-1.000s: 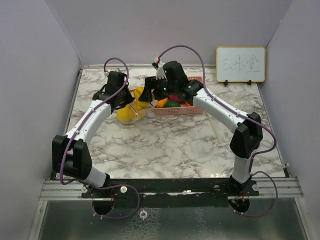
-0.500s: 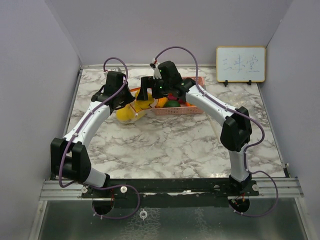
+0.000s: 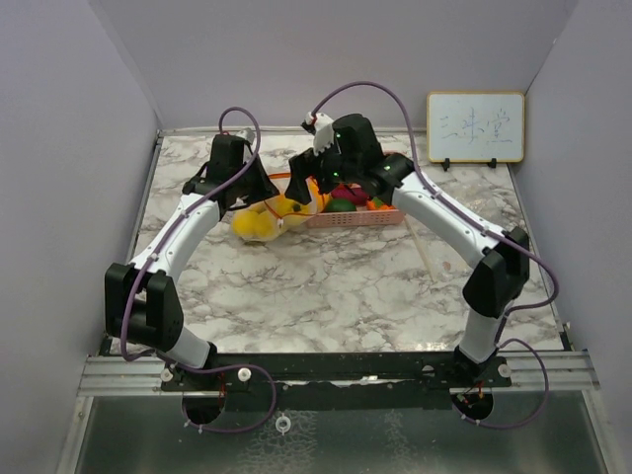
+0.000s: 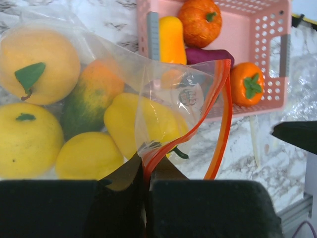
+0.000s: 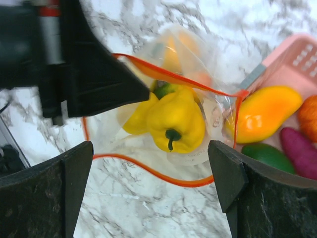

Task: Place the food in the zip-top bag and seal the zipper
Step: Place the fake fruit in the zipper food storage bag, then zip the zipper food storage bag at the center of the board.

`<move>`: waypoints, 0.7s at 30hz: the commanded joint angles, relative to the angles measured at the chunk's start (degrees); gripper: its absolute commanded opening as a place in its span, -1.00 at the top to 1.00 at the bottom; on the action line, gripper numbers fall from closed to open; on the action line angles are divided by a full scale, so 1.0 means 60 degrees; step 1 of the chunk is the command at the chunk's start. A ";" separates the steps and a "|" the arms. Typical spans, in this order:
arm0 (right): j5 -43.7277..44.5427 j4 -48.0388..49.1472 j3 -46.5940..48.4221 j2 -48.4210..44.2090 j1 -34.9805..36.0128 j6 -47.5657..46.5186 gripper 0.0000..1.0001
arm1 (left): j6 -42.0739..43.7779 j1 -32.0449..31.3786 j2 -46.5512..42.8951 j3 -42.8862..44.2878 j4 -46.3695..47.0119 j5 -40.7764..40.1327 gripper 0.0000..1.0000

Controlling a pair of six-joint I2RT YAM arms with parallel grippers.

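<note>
The zip-top bag [image 3: 259,225] lies at the back left and holds several yellow fruits, an orange-green one [image 4: 89,96] and a yellow pepper [image 5: 176,121]. Its mouth gapes toward the basket. My left gripper [image 4: 146,171] is shut on the orange-red zipper [image 4: 225,109] at one end of the mouth; it also shows in the top view [image 3: 259,188]. My right gripper [image 5: 151,163] is open and empty, hovering above the mouth, with the zipper's near edge [image 5: 163,171] below it. A mango [image 5: 265,114], a purple piece [image 5: 299,148] and a green piece [image 5: 270,156] lie in the basket.
The pink perforated basket [image 3: 360,218] stands right beside the bag's mouth, with an orange pumpkin [image 4: 200,20] and an orange fruit [image 4: 250,84] in it too. A whiteboard [image 3: 475,126] stands at the back right. A thin white stick [image 3: 425,252] lies right of centre.
My right gripper reached left over the bag's mouth, then drew back up and to the right, and is open now. My left gripper shifted slightly, still holding the zipper.
</note>
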 commanded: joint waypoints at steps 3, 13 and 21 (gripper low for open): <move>-0.2830 0.0270 -0.0481 -0.1521 0.0063 -0.3659 -0.68 | 0.1088 0.0068 0.0098 0.0802 0.0475 0.2832 1.00; -0.3969 0.0141 -0.1453 -0.1624 0.0185 -0.4202 -0.12 | 0.3008 0.0133 0.0695 0.1974 -0.1616 0.3560 1.00; -0.3393 0.0411 -0.2370 -0.1502 0.0239 -0.4571 -0.38 | 0.3278 0.0194 0.0734 0.2125 -0.1908 0.3913 1.00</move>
